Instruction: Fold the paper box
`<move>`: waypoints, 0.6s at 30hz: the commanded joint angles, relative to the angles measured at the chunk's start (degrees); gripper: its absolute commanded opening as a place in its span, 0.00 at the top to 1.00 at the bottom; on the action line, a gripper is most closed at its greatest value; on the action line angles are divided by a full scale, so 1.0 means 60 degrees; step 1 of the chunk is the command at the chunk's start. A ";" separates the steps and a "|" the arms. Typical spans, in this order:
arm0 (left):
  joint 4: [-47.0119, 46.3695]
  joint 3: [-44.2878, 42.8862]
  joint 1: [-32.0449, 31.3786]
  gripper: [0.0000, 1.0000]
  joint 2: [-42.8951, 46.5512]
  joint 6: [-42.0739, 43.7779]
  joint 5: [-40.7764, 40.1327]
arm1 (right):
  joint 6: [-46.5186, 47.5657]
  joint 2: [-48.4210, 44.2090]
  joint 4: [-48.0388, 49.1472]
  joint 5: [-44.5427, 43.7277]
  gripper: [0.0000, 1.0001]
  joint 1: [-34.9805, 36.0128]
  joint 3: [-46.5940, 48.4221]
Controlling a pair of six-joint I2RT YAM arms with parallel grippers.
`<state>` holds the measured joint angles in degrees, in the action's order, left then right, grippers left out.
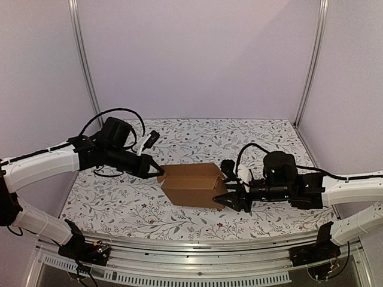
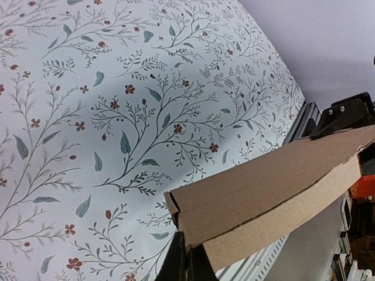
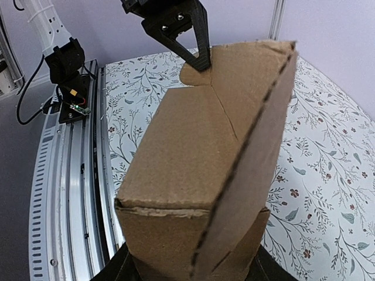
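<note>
Top view, left to right. The left gripper (image 1: 159, 172) meets the left end of the paper box (image 1: 190, 185), which is held up above the middle of the flower-patterned table (image 1: 119, 203) between the 2 arms. The right gripper (image 1: 227, 196) meets its right end.

Left wrist view: the left gripper (image 2: 187, 266) is closed tight on the edge of 1 flap of the paper box (image 2: 275, 187).

Right wrist view: the right gripper (image 3: 190, 274) is spread wide, with the near end of the paper box (image 3: 193, 152) held between its 2 fingers.
</note>
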<state>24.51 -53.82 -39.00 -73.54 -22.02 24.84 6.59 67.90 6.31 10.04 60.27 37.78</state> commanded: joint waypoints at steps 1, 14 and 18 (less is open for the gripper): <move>0.0515 -0.0231 -0.0127 1.00 -0.0254 0.0007 -0.0446 | -0.0210 0.0186 0.1239 -0.0984 0.71 -0.0067 -0.0425; 0.0532 -0.0602 -0.0303 1.00 -0.0916 -0.0606 -0.1134 | 0.0012 0.1866 0.4959 -0.2318 0.74 -0.0042 -0.1523; 0.0455 -0.0584 -0.0486 1.00 -0.1049 -0.0717 -0.1509 | -0.0133 0.2905 0.6278 -0.2779 0.75 -0.0048 -0.1771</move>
<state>25.74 -56.42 -39.40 -79.15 -25.06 15.90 6.90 80.64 33.06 1.91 60.49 28.80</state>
